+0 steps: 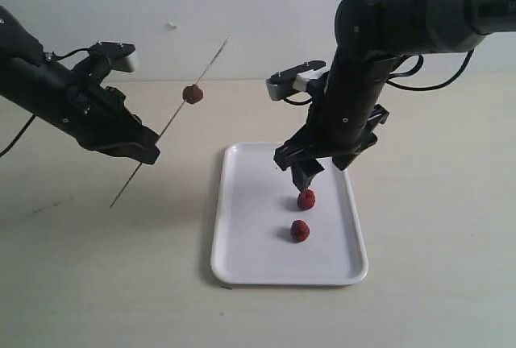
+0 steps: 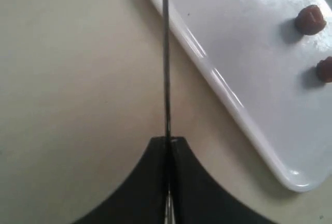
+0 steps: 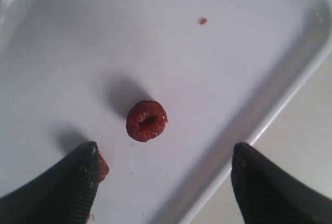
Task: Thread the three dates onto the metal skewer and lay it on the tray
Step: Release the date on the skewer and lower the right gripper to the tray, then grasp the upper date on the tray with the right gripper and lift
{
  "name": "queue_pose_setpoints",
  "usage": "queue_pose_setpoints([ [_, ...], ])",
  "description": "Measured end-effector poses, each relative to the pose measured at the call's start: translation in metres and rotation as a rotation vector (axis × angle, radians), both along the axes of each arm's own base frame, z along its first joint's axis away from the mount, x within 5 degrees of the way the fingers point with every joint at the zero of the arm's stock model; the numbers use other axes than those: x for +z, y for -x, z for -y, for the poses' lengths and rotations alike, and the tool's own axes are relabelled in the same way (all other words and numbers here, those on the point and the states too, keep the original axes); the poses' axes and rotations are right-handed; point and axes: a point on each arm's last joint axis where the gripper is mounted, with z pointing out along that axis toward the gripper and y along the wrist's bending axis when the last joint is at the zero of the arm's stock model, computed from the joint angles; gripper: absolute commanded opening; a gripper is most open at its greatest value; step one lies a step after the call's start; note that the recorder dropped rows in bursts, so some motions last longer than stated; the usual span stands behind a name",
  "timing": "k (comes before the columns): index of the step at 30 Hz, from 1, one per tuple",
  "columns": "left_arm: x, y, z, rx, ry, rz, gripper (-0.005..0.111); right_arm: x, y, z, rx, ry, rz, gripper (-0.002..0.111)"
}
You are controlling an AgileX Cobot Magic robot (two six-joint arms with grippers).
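So far one date (image 1: 193, 93) rides the metal skewer (image 1: 172, 119), beyond the left tool (image 1: 147, 152) that pinches the rod; two unthreaded dates (image 1: 306, 199) lie on the tray (image 1: 246, 243) just beneath the spread right tool (image 1: 307, 176).

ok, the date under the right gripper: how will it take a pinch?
Likely to roll or skid: the date is roundish and lies loose on the glossy tray. Probably light and softish, given its small wrinkled body; a hard pinch might squash it.
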Motion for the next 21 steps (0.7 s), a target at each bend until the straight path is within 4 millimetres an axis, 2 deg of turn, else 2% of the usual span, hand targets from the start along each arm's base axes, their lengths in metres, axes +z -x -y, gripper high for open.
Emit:
queue_pose_setpoints([
  [12, 0.000, 0.000, 0.000, 0.000, 0.001, -0.003, 0.000, -0.035, -0.005, -0.005, -0.017, -0.012, -0.052, 0.069],
  [21, 0.000, 0.000, 0.000, 0.000, 0.001, -0.003, 0.000, -0.035, -0.004, -0.024, 0.005, -0.028, 0.002, 0.068],
])
